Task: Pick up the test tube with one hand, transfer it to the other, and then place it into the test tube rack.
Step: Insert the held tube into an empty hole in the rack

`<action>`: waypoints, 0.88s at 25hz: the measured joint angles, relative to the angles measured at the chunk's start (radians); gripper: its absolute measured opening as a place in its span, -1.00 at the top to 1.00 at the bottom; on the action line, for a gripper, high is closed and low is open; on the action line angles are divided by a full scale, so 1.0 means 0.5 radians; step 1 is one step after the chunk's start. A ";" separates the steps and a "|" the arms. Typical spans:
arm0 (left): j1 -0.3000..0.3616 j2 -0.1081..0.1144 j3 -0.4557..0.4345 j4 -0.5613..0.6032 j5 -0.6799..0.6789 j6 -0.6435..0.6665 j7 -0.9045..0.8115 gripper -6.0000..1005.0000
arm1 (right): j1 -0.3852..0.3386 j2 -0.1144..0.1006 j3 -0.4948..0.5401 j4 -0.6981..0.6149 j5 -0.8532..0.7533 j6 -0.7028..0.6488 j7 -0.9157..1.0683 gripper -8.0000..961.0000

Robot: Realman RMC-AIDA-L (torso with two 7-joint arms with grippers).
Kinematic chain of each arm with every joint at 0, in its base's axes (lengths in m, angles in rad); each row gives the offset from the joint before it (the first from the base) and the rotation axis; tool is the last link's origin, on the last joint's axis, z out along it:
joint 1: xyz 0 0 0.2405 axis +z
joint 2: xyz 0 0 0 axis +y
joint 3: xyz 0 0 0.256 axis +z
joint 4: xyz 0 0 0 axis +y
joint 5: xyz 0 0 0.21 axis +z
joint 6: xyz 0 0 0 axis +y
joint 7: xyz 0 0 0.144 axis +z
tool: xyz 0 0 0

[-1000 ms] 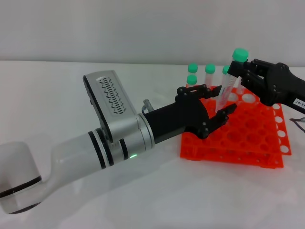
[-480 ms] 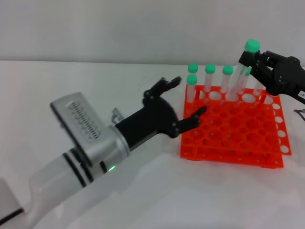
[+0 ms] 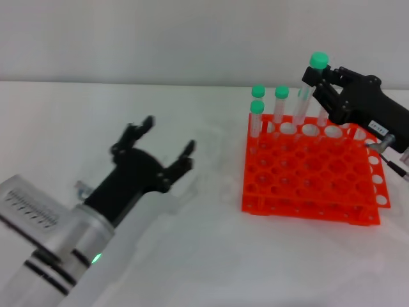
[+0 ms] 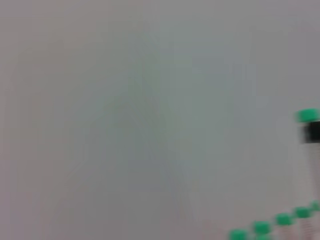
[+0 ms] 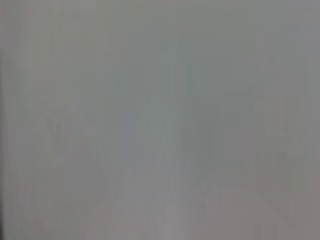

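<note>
Since a second ago our left gripper (image 3: 156, 153) has pulled well back from the test tube rack (image 3: 313, 176) and now sits over bare table (image 3: 211, 256), fingers spread wide and empty, while our right gripper (image 3: 329, 89) has brought the test tube (image 3: 305, 96) down toward the rack's far row. That tube — green cap up, nearly upright with a slight lean — is pinched just below its cap by the right gripper; its lower end dips at the far row of holes, and we cannot tell whether the tip has entered one.

Just beside it stand several seated tubes (image 3: 268, 112), the nearest close to our tube's shaft. That closeness is our first worry: a sideways drift could knock a neighbour or foul our fingers on its cap. The lean is the second — if the tip meets the plastic between two holes, pressing down could shove the light rack or twist the tube in our grip. Letting go before the tube is properly in a hole would leave it to topple across the rack. Neither wrist view helps us judge alignment; the left one shows only green caps at its edge.
</note>
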 joint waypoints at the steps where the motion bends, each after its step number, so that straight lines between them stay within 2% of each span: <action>1: 0.020 0.000 0.001 -0.004 -0.032 0.008 -0.001 -0.75 | 0.023 0.000 0.000 0.071 0.040 0.001 -0.087 0.59; 6: 0.114 0.001 0.004 -0.014 -0.173 0.032 -0.002 -0.75 | 0.135 -0.001 0.038 0.351 0.148 -0.005 -0.453 0.59; 7: 0.169 0.003 0.005 -0.030 -0.269 0.072 -0.005 -0.75 | 0.135 -0.001 0.038 0.351 0.148 -0.005 -0.453 0.59; 15: 0.206 0.004 0.007 -0.092 -0.369 0.155 -0.006 -0.75 | 0.303 0.000 0.261 0.566 0.011 -0.145 -0.718 0.59; 19: 0.205 0.004 0.008 -0.093 -0.369 0.163 -0.006 -0.75 | 0.336 0.000 0.536 0.623 -0.235 -0.287 -0.834 0.59; 22: 0.205 0.005 0.008 -0.094 -0.370 0.164 -0.007 -0.75 | 0.342 0.000 0.853 0.663 -0.527 -0.373 -0.925 0.59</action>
